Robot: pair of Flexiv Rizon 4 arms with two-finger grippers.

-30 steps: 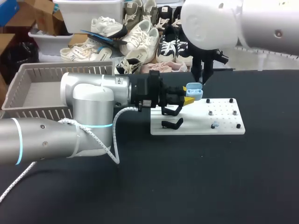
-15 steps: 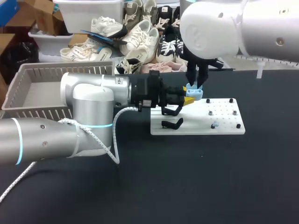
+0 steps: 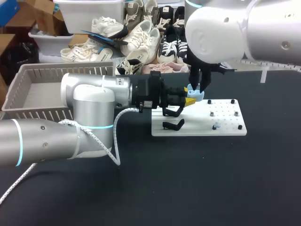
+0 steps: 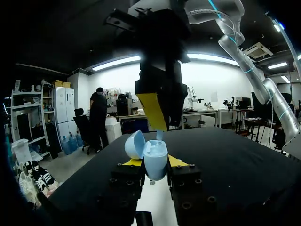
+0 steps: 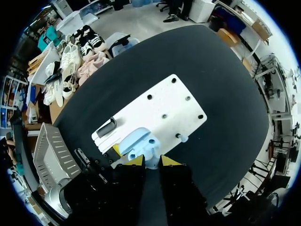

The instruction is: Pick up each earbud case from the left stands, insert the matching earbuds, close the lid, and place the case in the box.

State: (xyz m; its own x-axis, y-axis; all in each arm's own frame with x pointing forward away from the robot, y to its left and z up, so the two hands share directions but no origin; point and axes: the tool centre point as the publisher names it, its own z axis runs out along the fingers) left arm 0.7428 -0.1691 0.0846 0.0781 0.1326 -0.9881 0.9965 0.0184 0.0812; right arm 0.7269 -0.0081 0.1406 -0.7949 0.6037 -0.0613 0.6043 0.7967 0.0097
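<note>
Case point(image 4: 155, 150) lower half hidden betw. L gripper point(image 4: 154, 163) jaws; R gripper point(image 5: 151, 161) covers its far edge.

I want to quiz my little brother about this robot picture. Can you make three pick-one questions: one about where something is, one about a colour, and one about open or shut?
1. Where is the earbud case?
A. In the grey basket
B. Between the fingers of the left claw
C. Lying flat on the white board

2. What colour is the earbud case?
A. Red
B. Light blue
C. Green

3. How is the case's lid?
A. Open, tipped back
B. Shut tight
C. Taken off and gone

Answers:
1 B: the left wrist view shows a yellow-tipped finger pressing on each side of the case.
2 B: it looks light blue in all three views.
3 A: the lid stands up beside the case's body, still joined to it.
</note>
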